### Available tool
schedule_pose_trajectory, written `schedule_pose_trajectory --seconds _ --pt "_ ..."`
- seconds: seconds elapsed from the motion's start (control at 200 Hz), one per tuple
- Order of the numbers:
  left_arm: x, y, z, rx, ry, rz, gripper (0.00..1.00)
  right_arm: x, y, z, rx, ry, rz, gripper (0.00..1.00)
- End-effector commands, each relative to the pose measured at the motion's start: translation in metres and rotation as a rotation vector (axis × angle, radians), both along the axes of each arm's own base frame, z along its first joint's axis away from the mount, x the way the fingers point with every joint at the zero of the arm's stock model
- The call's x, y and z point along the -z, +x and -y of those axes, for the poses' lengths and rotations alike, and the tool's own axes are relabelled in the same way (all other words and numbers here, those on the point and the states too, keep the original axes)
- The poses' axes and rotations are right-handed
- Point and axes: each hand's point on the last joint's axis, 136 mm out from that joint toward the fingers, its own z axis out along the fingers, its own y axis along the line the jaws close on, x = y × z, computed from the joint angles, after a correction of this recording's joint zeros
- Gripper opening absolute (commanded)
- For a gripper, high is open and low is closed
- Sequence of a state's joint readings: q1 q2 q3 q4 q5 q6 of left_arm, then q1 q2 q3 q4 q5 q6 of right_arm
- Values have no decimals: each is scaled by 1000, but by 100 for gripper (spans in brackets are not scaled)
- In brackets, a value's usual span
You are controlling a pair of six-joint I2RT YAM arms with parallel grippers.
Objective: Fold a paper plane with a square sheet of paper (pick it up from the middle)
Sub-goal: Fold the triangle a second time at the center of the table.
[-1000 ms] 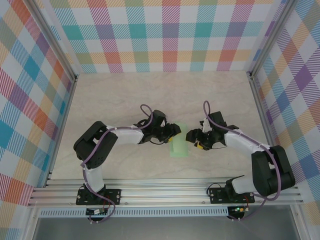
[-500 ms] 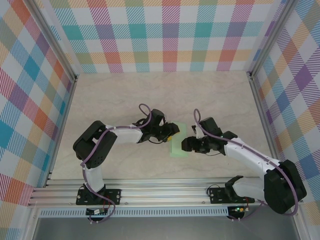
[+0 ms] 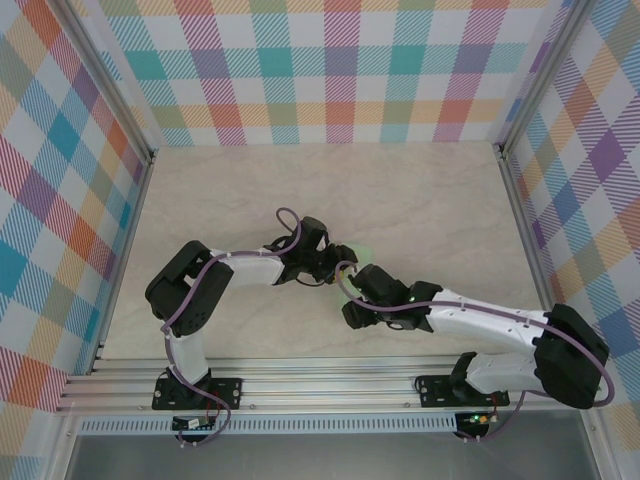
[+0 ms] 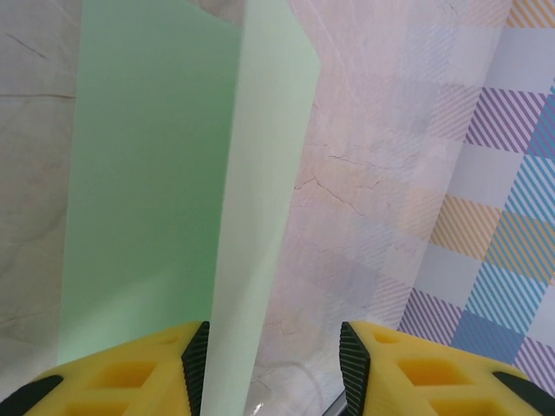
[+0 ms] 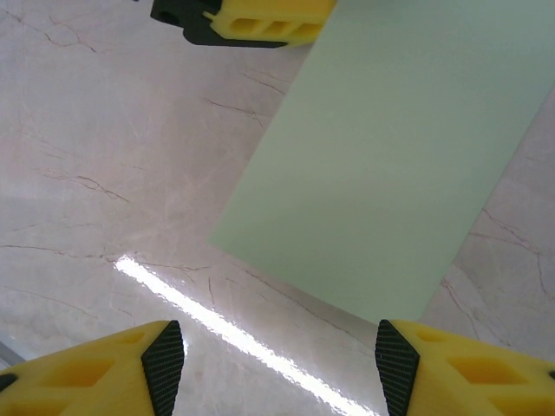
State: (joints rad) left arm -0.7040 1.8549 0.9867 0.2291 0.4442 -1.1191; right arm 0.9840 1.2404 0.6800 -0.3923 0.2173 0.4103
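- Plaid walls point(image 3: 320, 70) in pastel colours enclose a pale, marble-patterned desk point(image 3: 420, 200).
- Sheet of paper point(image 4: 147, 173): plain mint green, unmarked, lying near the middle of the desk. It is folded lengthwise, with one flap standing up off the flat part.
- Left gripper point(image 4: 273, 360): jaws apart. The raised flap's lower edge runs in against one black pad, with open desk across the rest of the gap.
- Right gripper point(image 5: 279, 368): jaws wide apart, low over the desk, with a corner of the sheet just ahead of them.
- Seen from overhead, both arms meet over the sheet and cover most of it.
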Motion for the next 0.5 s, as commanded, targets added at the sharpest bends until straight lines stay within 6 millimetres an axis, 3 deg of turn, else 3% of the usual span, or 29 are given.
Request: schedule_pose_trajectory --seconds 0.0,0.495 --pt "-27 10 9 -4 -75 28 45 -9 15 -8 -8 -59 112 63" --pt "-28 9 11 -3 -94 16 44 -1 11 -31 -48 -165 176 65"
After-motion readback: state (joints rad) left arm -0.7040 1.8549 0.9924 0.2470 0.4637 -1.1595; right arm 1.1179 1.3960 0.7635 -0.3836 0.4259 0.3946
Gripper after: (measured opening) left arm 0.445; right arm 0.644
